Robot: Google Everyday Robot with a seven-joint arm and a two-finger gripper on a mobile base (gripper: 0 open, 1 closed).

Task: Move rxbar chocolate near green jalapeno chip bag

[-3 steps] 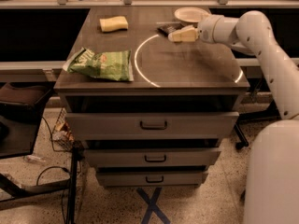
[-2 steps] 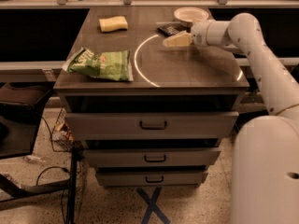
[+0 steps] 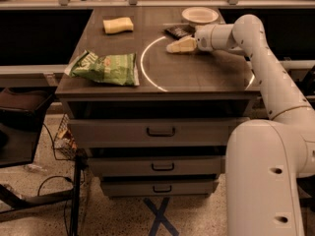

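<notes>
The rxbar chocolate [image 3: 178, 31] is a small dark flat bar lying at the back right of the table, just left of a white bowl. The green jalapeno chip bag [image 3: 106, 68] lies crinkled near the table's front left corner. My gripper [image 3: 173, 46] points left, low over the table, just in front of the bar and a little apart from it. It holds nothing that I can see. The bag is far to the gripper's left and nearer the front edge.
A yellow sponge [image 3: 118, 24] lies at the back left. A white bowl [image 3: 200, 15] stands at the back right. A white ring [image 3: 147, 73] is marked on the wooden table [image 3: 206, 77]. Drawers [image 3: 161, 131] sit below the front edge.
My gripper has moved left and a little toward the front, from beside the bowl to a spot in front of the dark bar. The bar, bag and sponge have not moved.
</notes>
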